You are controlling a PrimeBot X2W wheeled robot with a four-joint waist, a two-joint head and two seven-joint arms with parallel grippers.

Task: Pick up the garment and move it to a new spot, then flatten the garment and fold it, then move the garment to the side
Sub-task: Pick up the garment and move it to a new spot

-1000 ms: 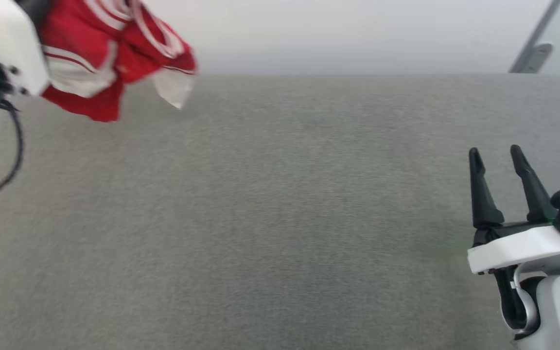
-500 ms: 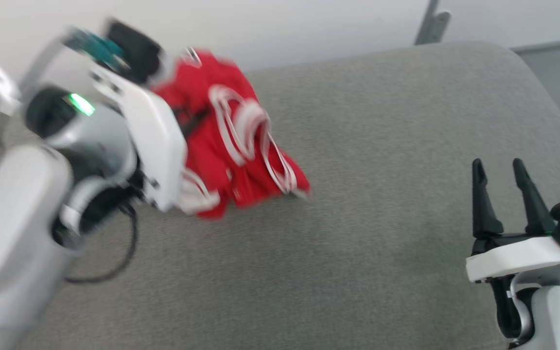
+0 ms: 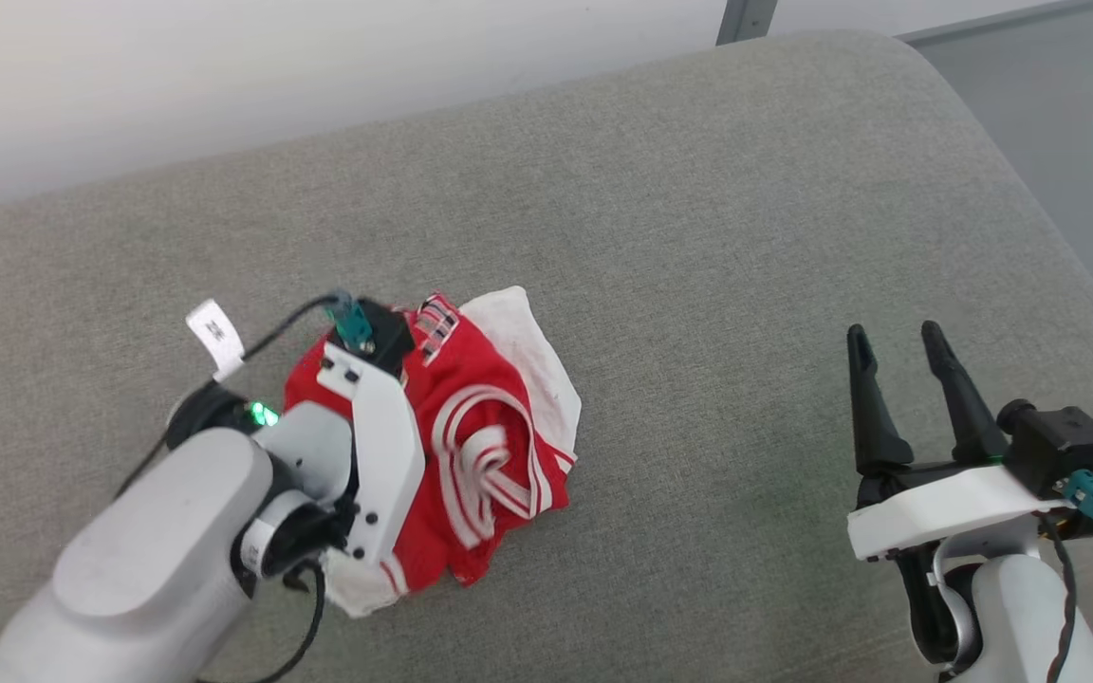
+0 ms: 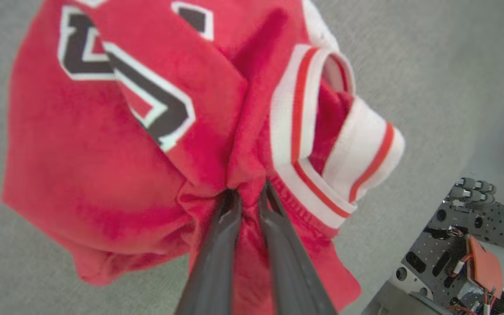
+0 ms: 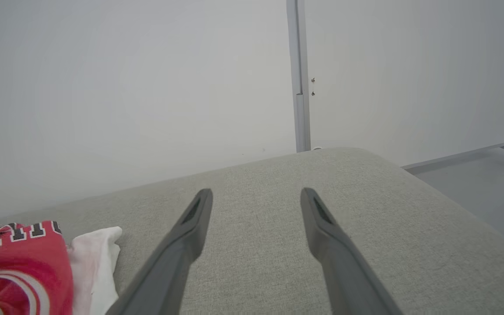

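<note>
left gripper [image 4: 247,191]: clamped on the garment [image 3: 499,446]
right gripper [image 3: 898,365]: open, empty
done: the move, i think
to do: flatten, fold, shift aside

tips of left fingers [image 4: 216,249] buried in garment [image 4: 81,166]

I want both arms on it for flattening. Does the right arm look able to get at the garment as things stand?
Probably yes. The garment lies bunched on the grey cushion, with bare cushion between it and the open right pincer. The left pincer, shut on the cloth, sits over its other side.
</note>
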